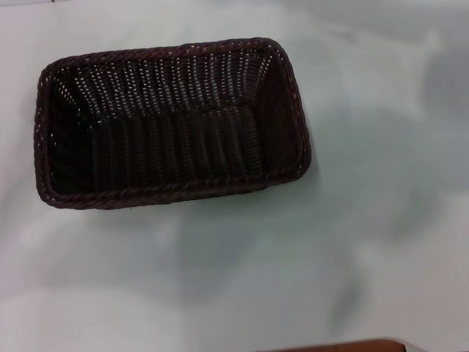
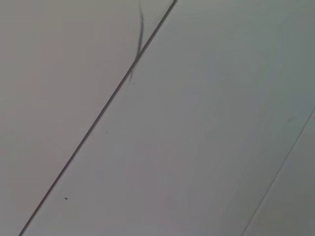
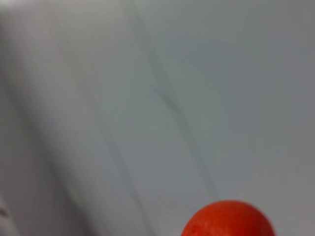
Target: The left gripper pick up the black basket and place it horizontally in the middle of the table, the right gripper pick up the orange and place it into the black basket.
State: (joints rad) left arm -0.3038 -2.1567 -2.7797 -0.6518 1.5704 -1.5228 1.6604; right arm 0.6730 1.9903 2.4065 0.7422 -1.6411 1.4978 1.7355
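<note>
The black basket (image 1: 172, 125) stands upright on the white table (image 1: 366, 242), left of the middle in the head view, with its long side running left to right. It is empty. The orange (image 3: 229, 219) shows only in the right wrist view, close to the camera against the white surface; it is out of the head view. Neither gripper shows in any view. The left wrist view shows only pale surface crossed by a thin dark seam (image 2: 98, 115).
A brown strip (image 1: 344, 345) shows at the near edge of the head view. White table surface lies to the right of the basket and in front of it.
</note>
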